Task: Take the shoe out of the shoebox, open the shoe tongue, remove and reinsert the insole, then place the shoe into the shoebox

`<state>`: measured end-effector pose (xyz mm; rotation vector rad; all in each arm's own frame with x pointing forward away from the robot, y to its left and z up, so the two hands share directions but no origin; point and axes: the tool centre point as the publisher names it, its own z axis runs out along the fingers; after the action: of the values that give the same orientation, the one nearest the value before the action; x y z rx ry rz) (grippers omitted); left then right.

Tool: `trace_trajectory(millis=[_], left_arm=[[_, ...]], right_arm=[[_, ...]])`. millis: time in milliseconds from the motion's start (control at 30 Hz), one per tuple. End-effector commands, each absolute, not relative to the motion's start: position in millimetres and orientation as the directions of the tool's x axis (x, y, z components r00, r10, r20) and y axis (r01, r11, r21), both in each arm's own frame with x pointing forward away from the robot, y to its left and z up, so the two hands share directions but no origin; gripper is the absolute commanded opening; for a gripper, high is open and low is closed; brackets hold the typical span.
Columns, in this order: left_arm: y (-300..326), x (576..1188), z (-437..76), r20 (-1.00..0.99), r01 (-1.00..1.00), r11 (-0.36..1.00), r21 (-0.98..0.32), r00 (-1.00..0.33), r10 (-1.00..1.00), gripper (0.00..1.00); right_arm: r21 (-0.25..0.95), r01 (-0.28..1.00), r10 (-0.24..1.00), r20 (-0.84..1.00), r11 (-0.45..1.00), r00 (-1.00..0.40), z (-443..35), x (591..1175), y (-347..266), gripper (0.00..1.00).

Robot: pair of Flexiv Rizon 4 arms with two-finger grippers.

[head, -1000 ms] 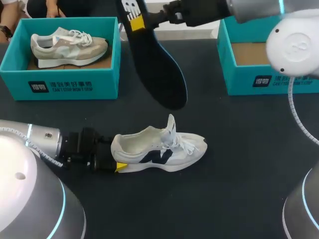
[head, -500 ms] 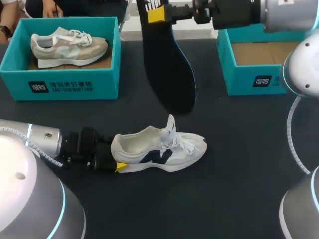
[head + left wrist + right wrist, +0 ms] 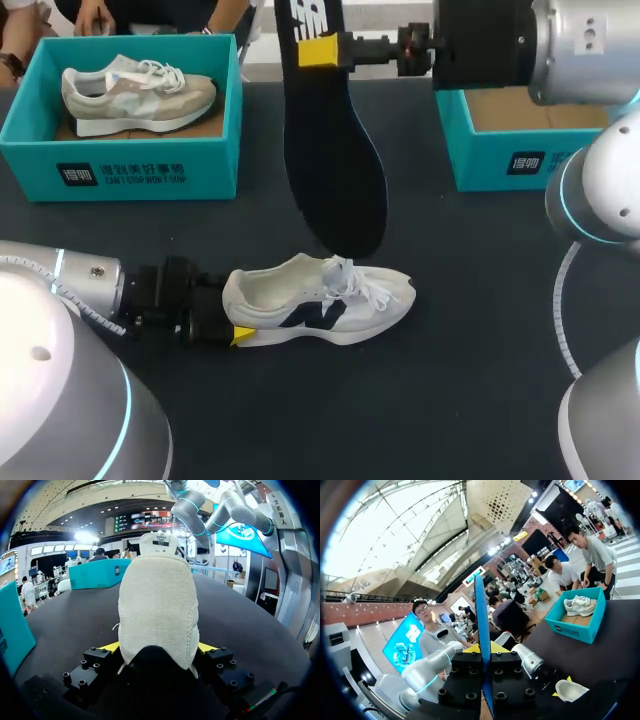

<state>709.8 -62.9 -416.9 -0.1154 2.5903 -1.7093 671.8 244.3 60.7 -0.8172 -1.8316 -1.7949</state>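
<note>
- The white shoe point(image 3: 320, 305) is lying upright on its sole on the dark table point(image 3: 480, 350), roughly mid-table. Its toe is pointing toward my right side and its heel toward my left arm.
- The left gripper point(image 3: 235, 335) is sitting low at the heel and pinching it. In the left wrist view the yellow tips of that gripper point(image 3: 157, 647) are pressing on both sides of the suede heel of the shoe point(image 3: 157, 615), so it's clamped on.
- The right gripper point(image 3: 318, 50) is hanging up high over the far side of the table and squeezing the heel end of the dark insole point(image 3: 335, 170).
- The insole is dangling toe-end down, and its tip is showing right over the tongue and collar of the shoe. Can't tell whether it's actually touching.
- From the right wrist the insole point(image 3: 481, 610) is showing edge-on, sandwiched between the two fingers of that gripper point(image 3: 484, 652), with the white shoe point(image 3: 568, 690) down below on the table.
- The left shoebox point(image 3: 120, 170), teal, is sitting at the far left corner with a beige shoe point(image 3: 135, 92) lying inside it.
- The right shoebox point(image 3: 500, 150), also teal, is sitting at the far right, partly under my right arm and showing its brown cardboard floor.
</note>
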Motion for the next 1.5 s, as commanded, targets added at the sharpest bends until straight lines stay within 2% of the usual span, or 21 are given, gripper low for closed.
trace_trajectory(millis=[33, 300, 533, 733, 933, 1500], left_arm=[[-62, 709, -420, 0.012, -0.044, 0.396, -0.917, -0.997, -0.081, 0.00], [-62, 709, -420, 0.012, -0.044, 0.396, -0.917, -0.997, -0.081, 0.00], [-62, 709, -420, 0.012, -0.044, 0.396, -0.917, -0.997, -0.081, 0.00], [-62, 709, -420, 0.012, -0.044, 0.396, -0.917, -0.997, -0.081, 0.00], [-62, 709, -420, 0.012, -0.044, 0.396, -0.917, -0.997, -0.081, 0.00], [-62, 709, -420, 0.012, -0.044, 0.396, -0.917, -0.997, -0.081, 0.00]], right_arm=[[0.735, 0.674, 0.072, 0.679, -0.075, -0.731, 54, 663, 249, 0.00], [0.671, 0.733, -0.027, 0.735, -0.110, -0.678, 53, 646, 251, 0.00], [0.576, 0.805, -0.018, 0.811, -0.143, -0.584, 54, 638, 245, 0.00], [0.546, 0.824, -0.097, 0.821, -0.152, -0.562, 58, 631, 244, 0.00], [0.512, 0.847, -0.108, 0.842, -0.145, -0.528, 59, 626, 241, 0.00], [0.514, 0.846, -0.094, 0.844, -0.143, -0.528, 59, 626, 241, 0.00]])
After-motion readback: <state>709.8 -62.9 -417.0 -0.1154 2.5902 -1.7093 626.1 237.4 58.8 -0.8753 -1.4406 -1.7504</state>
